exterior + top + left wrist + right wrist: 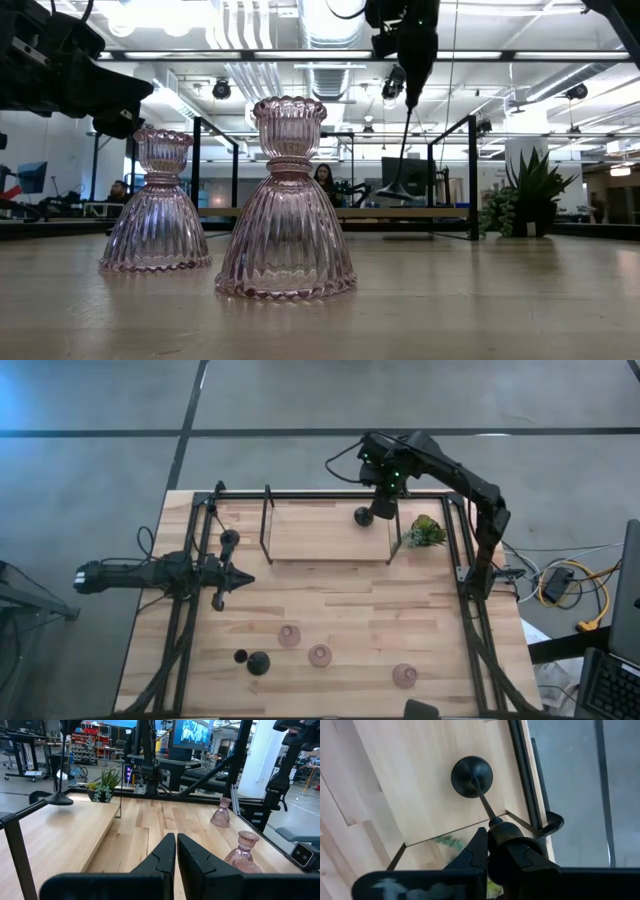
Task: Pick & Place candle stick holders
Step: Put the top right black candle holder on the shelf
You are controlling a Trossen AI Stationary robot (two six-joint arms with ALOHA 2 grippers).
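right gripper (492,851) grasps a black holder (361,515) just above the shelf (320,545), seemingly first; left gripper (176,851) clenched; three pink holders (319,655) wait.

open wood in the middle of the light wooden table (350,595), between the raised wooden shelf w/ black metal frame (325,532) and the front row of holders. front strip is cluttered: three ribbed translucent pink glass holders (289,635) (320,655) (405,676) spaced apart, plus one black round-based holder at front left. shelf's right end is tight: a black thin-stemmed holder (361,515) hangs just above there from the right gripper, small green leafy plant (425,531) just beside the frame post.
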